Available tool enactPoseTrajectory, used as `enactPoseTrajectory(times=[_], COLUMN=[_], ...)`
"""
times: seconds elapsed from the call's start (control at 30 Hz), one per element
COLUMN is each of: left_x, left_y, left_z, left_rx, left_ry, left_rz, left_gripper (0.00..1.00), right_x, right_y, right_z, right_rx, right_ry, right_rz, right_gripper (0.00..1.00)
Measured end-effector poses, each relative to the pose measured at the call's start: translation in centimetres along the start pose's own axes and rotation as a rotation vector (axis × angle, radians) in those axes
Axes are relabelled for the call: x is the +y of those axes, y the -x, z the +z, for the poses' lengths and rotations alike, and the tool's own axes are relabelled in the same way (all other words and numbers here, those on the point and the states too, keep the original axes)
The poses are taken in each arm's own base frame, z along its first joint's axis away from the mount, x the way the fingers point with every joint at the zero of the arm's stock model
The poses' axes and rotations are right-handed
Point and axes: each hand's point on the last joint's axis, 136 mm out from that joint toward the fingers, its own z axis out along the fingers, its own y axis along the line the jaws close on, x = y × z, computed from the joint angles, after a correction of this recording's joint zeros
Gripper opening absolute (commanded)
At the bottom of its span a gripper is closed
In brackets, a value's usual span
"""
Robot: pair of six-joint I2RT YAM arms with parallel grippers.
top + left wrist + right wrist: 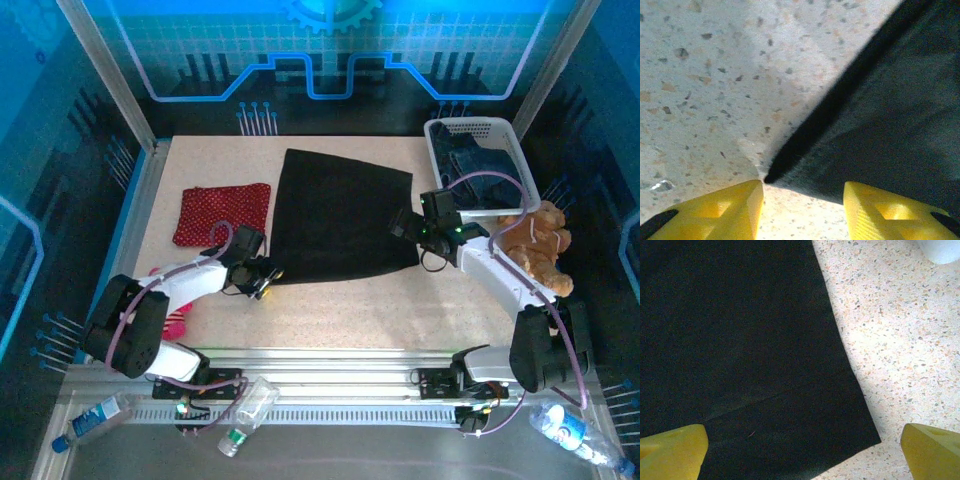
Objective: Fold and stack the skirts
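- the left arm (185, 282) reaches forward and inward from its base, forearm held low; its wrist tips the left gripper (263, 283) downward
- in the left wrist view its yellow fingers (730, 212) stand apart, a clear gap between them
- the right arm (500, 268) bends at the elbow and stretches leftward; the right gripper (403, 224) points inward
- its yellow fingertips (672, 450) are spread wide, at opposite lower corners of the right wrist view

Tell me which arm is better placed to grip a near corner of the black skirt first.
Left. The left gripper is low over the table, with the black skirt's near-left corner between its jaws. The right gripper is open over the near-right corner but looks higher up.
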Motion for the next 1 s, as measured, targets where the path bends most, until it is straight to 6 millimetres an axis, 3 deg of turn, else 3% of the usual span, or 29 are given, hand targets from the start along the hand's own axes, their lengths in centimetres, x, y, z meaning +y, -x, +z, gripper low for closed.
enactPoseTrajectory(times=[0.27,0.47,0.63,0.7,0.83,1.0], left_x=[0.3,-2.6,-4.3,-4.5,-4.5,-4.3], left_y=[0.1,1.1,1.5,1.5,1.5,1.4], left_z=[0.4,-0.7,-2.3,-2.6,-3.1,-3.2], left_rx=[0.020,-0.026,-0.058,-0.063,-0.069,-0.070], left_ry=[0.055,-0.029,-0.088,-0.097,-0.104,-0.095], left_rz=[0.016,0.080,0.102,0.104,0.105,0.103], left_gripper=[0.17,0.02,0.00,0.00,0.00,0.00], right_x=[-0.3,-3.2,-6.4,-6.9,-5.9,-5.0], right_y=[0.0,-2.7,-5.6,-6.5,-7.2,-7.4], right_z=[0.1,1.4,2.3,2.4,2.3,3.0], right_rx=[0.003,0.113,0.238,0.277,0.328,0.359], right_ry=[-0.001,0.006,0.044,0.071,0.157,0.201], right_rz=[0.006,0.072,0.212,0.263,0.314,0.351], right_gripper=[1.00,1.00,0.91,0.79,0.67,0.62])
